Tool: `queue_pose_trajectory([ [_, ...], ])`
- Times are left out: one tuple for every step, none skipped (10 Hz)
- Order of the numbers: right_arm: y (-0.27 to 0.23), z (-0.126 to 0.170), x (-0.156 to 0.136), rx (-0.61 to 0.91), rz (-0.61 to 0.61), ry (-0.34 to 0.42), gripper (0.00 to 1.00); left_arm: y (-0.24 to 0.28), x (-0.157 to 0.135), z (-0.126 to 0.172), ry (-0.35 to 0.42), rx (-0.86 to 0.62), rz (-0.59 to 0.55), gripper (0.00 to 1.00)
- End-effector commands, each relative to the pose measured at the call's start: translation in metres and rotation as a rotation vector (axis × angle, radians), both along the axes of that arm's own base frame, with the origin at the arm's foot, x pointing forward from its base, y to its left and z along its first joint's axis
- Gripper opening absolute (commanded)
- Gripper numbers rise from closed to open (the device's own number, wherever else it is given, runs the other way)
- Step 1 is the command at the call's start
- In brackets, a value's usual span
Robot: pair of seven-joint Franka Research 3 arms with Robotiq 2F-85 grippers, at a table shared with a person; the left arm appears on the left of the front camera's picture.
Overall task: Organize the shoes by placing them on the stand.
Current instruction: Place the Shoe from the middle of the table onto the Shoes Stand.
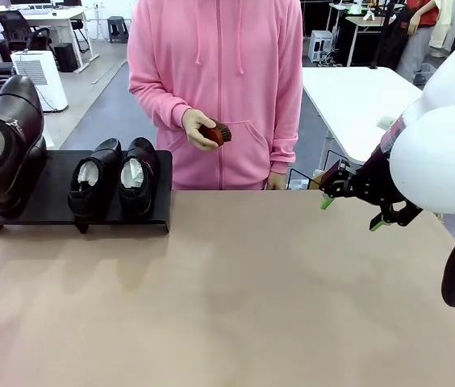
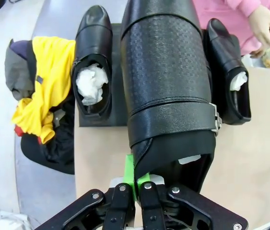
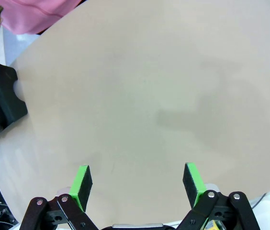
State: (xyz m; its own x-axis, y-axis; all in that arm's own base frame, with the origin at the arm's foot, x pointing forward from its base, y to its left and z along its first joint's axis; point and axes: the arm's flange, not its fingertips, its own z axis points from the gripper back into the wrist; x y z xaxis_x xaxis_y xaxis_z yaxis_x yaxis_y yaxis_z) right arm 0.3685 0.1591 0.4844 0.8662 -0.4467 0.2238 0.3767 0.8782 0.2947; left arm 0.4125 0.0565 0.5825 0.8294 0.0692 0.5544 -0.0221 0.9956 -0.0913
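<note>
Currently the left gripper (image 2: 137, 189) has its fingers clenched on the heel edge of one black shoe (image 2: 168, 81), holding it over the stand (image 1: 58, 189) at the left end of the counter (image 1: 235, 298); whether the shoe touches the stand cannot be told. In the front view that held shoe (image 1: 6, 141) looms large at the stand's left part, while two more shoes (image 1: 114, 177) sit side by side on the stand's right part, their pale stuffing showing. The left wrist view shows another shoe (image 2: 93, 62) on the stand on one side of the held one and a shoe (image 2: 228, 72) on the other. The right gripper (image 1: 355, 211) hangs above the counter's right side, fingers released and holding nothing. The person's hand (image 1: 199, 129) holds a small brown brush (image 1: 216, 132).
</note>
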Motion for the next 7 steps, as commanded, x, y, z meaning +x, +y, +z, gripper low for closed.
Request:
queue_pose_trajectory([
  [-0.001,0.002,0.004,0.023,0.024,0.0,1.0,0.001,-0.003,0.005,-0.014,0.017,0.004,0.0],
  [-0.001,0.002,0.004,0.023,0.024,0.0,1.0,0.001,-0.003,0.005,-0.014,0.017,0.004,0.0],
  [-0.001,0.002,0.004,0.023,0.024,0.0,1.0,0.001,0.0,0.0,0.0,0.0,0.002,0.0],
  [-0.001,0.002,0.004,0.023,0.024,0.0,1.0,0.004,0.012,-0.004,0.002,0.007,-0.005,0.0],
  [-0.001,0.002,0.004,0.023,0.024,0.0,1.0,0.009,0.026,-0.009,0.006,0.009,-0.032,0.0],
  [-0.001,0.002,0.004,0.023,0.024,0.0,1.0,0.013,0.04,-0.017,0.021,-0.009,-0.057,0.0],
  [-0.001,0.002,0.004,0.023,0.024,0.0,1.0,0.018,0.055,-0.024,0.019,-0.025,-0.044,0.0],
])
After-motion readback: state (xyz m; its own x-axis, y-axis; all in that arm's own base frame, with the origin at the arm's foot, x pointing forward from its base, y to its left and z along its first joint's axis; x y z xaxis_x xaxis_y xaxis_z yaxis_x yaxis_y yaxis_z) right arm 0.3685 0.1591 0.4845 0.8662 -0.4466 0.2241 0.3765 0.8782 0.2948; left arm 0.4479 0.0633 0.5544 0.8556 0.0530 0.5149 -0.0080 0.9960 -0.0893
